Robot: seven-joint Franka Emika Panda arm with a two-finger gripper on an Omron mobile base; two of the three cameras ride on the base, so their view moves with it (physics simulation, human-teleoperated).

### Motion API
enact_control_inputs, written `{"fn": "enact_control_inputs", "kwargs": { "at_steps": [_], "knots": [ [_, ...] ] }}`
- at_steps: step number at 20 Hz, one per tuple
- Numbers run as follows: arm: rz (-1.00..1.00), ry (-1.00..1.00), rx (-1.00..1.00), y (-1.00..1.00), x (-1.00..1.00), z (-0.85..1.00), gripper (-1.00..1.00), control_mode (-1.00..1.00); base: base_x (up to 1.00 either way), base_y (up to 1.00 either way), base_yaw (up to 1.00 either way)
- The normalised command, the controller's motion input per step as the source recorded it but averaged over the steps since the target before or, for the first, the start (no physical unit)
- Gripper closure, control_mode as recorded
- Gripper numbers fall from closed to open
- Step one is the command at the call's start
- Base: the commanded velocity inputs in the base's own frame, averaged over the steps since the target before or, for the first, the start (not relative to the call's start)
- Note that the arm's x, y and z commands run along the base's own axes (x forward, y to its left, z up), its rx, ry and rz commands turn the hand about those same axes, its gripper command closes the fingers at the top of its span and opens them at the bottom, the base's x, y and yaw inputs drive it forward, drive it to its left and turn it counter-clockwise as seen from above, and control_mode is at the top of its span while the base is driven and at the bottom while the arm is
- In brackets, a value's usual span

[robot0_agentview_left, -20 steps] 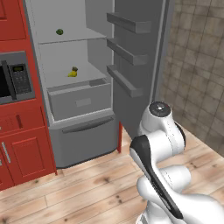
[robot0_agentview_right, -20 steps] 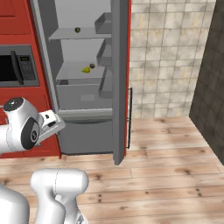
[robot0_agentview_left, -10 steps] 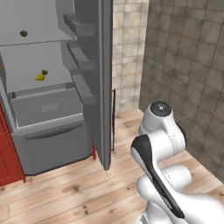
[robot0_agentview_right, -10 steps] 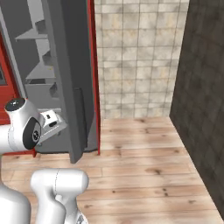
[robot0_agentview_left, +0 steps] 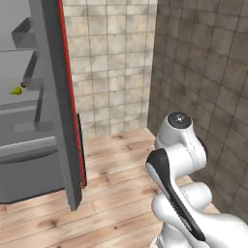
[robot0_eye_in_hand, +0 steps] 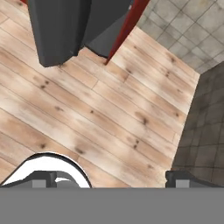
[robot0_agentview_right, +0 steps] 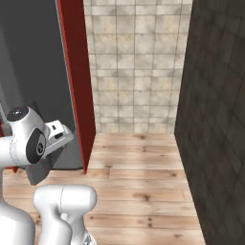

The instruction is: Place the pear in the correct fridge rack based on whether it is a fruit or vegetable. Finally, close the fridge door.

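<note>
The pear, tiny and yellow-green, lies on a grey fridge shelf at the left edge of the left base view. The fridge door, a tall grey slab, stands open, edge-on, its bins facing the shelves.

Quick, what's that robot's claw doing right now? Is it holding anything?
Gripper: open, fingers spread wide over the wooden floor, holding nothing.
</note>
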Motion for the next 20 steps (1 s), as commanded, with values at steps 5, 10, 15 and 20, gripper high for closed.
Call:
{"fn": "enact_control_inputs", "kwargs": {
  "at_steps": [5, 10, 15, 20],
  "knots": [
    [0.0, 0.0, 0.0, 0.0, 0.0, 0.0, -1.0, 1.0, 1.0, -0.7, 0.44],
    [0.0, 0.0, 0.0, 0.0, 0.0, 0.0, -1.0, 1.0, 0.88, -0.67, 0.49],
    [0.0, 0.0, 0.0, 0.0, 0.0, 0.0, -1.0, 1.0, 0.79, -0.39, 0.53],
    [0.0, 0.0, 0.0, 0.0, 0.0, 0.0, -1.0, 1.0, 0.75, -0.23, 0.58]
  ]
}}
